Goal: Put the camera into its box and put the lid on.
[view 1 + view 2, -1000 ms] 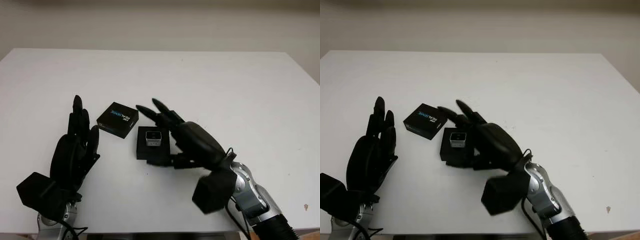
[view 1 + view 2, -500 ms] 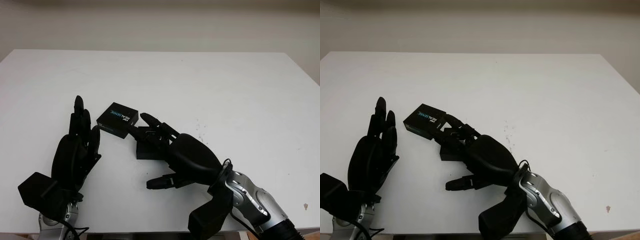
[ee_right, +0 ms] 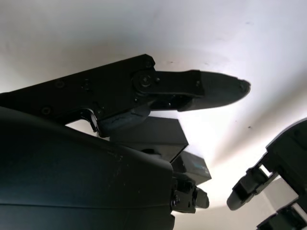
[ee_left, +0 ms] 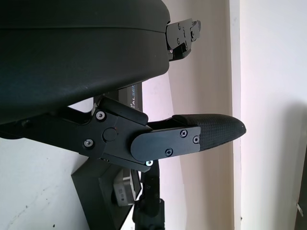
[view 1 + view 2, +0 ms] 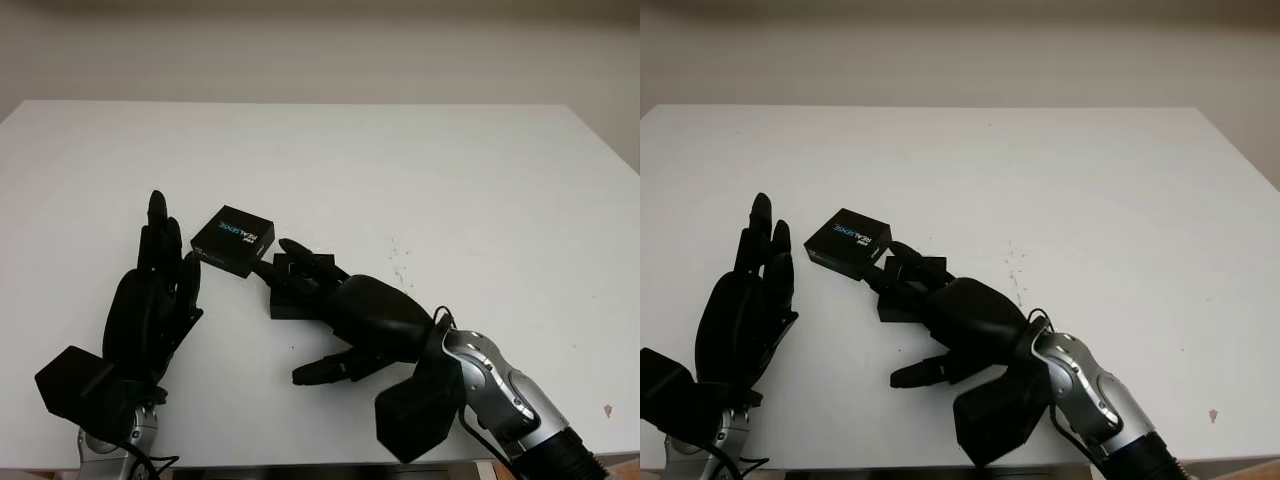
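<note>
The black box base (image 5: 283,300) sits left of the table's middle, largely covered by my right hand (image 5: 305,322). That hand is open and reaches across the base from the right, and its fingertips (image 5: 266,268) come up to the near edge of the lid. The black lid (image 5: 232,240), printed in white and blue, lies flat just behind and left of the base. The silver camera (image 4: 125,190) sits inside the base, seen in the left wrist view. My left hand (image 5: 165,272) is open, upright, a little left of the lid and touching nothing.
The white table (image 5: 450,180) stretches wide to the right and back. A few small dark specks (image 5: 398,252) mark it right of the box. The table's front edge runs just behind both forearms.
My right hand has swung down and slid left over the box base, hiding the camera from the head views, until its fingertips reached the lid. The left hand has stayed put.
</note>
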Robot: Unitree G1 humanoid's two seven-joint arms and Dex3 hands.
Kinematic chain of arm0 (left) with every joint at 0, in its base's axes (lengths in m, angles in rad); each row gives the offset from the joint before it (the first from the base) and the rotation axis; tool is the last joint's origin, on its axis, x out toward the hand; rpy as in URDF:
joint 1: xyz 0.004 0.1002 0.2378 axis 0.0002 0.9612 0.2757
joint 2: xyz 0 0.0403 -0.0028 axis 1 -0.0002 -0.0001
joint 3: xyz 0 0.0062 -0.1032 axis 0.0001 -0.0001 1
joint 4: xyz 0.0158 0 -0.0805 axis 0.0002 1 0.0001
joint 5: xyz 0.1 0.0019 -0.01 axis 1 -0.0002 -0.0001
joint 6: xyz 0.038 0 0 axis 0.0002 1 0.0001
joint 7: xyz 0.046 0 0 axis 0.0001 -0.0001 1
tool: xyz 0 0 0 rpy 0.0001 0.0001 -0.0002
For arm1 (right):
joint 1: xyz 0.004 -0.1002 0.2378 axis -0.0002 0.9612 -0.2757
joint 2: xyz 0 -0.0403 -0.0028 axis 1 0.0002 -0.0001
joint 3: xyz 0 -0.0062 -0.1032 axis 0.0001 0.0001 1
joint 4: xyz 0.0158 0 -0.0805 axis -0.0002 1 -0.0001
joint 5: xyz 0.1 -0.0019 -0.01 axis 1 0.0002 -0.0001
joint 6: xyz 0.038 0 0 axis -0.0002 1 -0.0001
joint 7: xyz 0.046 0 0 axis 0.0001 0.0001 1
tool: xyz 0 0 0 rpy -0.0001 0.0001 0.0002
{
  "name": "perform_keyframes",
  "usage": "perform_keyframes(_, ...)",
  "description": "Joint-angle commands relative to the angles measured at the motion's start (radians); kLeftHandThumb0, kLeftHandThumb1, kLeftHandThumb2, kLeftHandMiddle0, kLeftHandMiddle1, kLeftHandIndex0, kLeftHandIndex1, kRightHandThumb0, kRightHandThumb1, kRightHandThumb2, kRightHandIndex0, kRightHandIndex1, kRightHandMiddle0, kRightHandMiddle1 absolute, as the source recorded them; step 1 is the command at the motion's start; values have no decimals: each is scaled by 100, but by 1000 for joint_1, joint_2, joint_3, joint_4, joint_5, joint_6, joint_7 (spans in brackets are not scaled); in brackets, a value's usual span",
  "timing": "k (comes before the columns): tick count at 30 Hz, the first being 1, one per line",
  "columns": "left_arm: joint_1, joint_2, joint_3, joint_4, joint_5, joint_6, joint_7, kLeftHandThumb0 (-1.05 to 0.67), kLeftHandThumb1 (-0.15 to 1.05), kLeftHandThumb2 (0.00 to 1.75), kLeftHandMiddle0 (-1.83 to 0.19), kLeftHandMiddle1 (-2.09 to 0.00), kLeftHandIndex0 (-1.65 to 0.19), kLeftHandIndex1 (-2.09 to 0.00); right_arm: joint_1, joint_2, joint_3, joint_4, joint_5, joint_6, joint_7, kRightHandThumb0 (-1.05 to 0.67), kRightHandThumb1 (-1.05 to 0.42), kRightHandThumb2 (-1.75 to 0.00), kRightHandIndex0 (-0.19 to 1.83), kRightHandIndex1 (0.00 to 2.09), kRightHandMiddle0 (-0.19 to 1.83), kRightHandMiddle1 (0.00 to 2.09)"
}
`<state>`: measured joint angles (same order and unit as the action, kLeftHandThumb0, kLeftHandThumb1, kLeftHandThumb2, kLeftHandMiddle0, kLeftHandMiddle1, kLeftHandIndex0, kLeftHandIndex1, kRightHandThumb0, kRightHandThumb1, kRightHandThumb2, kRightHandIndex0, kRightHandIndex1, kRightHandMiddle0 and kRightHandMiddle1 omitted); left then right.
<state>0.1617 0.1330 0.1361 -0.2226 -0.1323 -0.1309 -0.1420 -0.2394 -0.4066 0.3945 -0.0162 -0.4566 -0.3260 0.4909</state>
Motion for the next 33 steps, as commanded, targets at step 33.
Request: perform_keyframes(33,6,-11,1,-13,4,-11,9,-79,105,54,19,0,19,0,2,90,-147,-36,280,211,-9,-79,-105,-42,-19,0,-19,0)
